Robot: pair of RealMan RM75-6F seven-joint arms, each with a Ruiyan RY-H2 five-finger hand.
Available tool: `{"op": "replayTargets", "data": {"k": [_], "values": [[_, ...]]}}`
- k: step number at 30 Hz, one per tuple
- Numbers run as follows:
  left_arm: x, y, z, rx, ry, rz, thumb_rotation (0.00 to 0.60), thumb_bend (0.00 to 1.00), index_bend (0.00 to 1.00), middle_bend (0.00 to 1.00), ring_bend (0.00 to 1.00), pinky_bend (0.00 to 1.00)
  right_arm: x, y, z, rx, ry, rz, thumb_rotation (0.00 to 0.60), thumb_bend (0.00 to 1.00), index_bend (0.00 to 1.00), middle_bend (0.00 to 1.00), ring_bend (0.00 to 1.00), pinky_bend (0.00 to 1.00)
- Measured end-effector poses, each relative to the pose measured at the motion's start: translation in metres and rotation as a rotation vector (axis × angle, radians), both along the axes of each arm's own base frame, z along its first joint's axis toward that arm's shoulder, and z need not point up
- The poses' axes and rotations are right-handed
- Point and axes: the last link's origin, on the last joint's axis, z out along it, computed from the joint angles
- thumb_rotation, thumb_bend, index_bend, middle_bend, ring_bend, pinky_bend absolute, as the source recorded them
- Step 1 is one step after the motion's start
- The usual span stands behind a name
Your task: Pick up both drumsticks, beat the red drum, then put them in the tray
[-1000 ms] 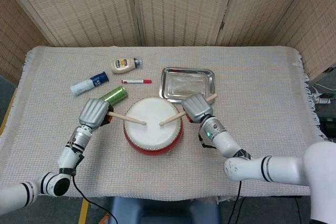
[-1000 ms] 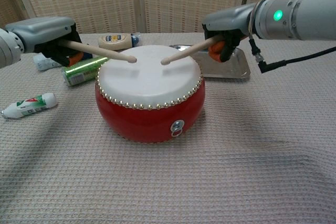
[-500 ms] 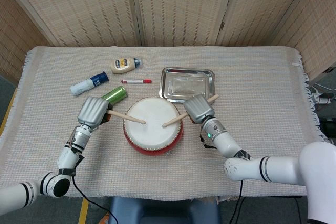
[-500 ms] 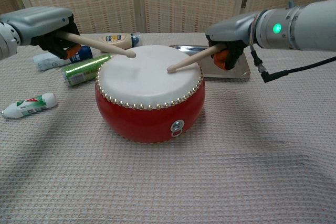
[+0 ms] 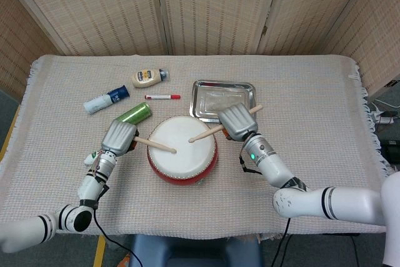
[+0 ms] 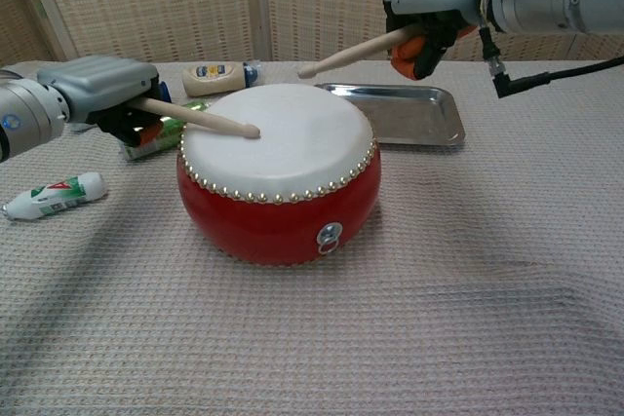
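Note:
The red drum (image 5: 182,152) (image 6: 278,187) with a white skin stands at the table's middle. My left hand (image 5: 119,137) (image 6: 102,88) grips a wooden drumstick (image 5: 155,146) (image 6: 200,118) whose tip touches the skin's left part. My right hand (image 5: 235,121) (image 6: 429,3) grips the other drumstick (image 5: 208,132) (image 6: 351,52), lifted well above the drum, tip over its middle. The metal tray (image 5: 224,99) (image 6: 409,114) lies behind the drum on the right, with nothing in it.
A green can (image 5: 134,114) (image 6: 156,134) lies left of the drum behind my left hand. Farther back are a blue-white bottle (image 5: 106,100), a red marker (image 5: 162,97) and a mayonnaise bottle (image 5: 149,77) (image 6: 216,77). A white tube (image 6: 54,194) lies near left.
My right hand has risen, lifting its drumstick off the skin. My left hand has dropped, bringing its stick's tip down onto the drum.

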Motion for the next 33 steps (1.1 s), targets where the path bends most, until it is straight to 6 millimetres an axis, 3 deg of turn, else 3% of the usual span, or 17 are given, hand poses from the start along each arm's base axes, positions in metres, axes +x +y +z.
{"op": "replayTargets", "data": {"k": [9, 13, 21, 25, 33], "values": [[0.019, -0.004, 0.036, 0.04, -0.151, -0.026, 0.6, 0.69, 0.98, 1.0, 1.0, 1.0, -0.025, -0.007, -0.036, 0.027, 0.133, -0.04, 0.6, 1.0, 1.0, 1.0, 1.0, 1.0], [0.018, -0.004, 0.03, 0.022, -0.137, -0.019, 0.6, 0.69, 0.98, 1.0, 1.0, 1.0, -0.018, -0.007, -0.03, 0.017, 0.095, -0.035, 0.6, 1.0, 1.0, 1.0, 1.0, 1.0], [0.002, 0.003, 0.002, -0.047, -0.006, 0.029, 0.6, 0.69, 0.98, 1.0, 1.0, 1.0, -0.006, -0.005, 0.001, -0.019, -0.017, -0.022, 0.6, 1.0, 1.0, 1.0, 1.0, 1.0], [0.003, 0.004, 0.005, -0.032, -0.005, 0.031, 0.6, 0.69, 0.98, 1.0, 1.0, 1.0, -0.014, -0.008, -0.006, -0.008, 0.011, -0.036, 0.6, 1.0, 1.0, 1.0, 1.0, 1.0], [0.022, -0.001, 0.035, 0.025, -0.123, -0.019, 0.6, 0.69, 0.98, 1.0, 1.0, 1.0, -0.032, -0.012, -0.038, 0.028, 0.111, -0.058, 0.6, 1.0, 1.0, 1.0, 1.0, 1.0]]}}
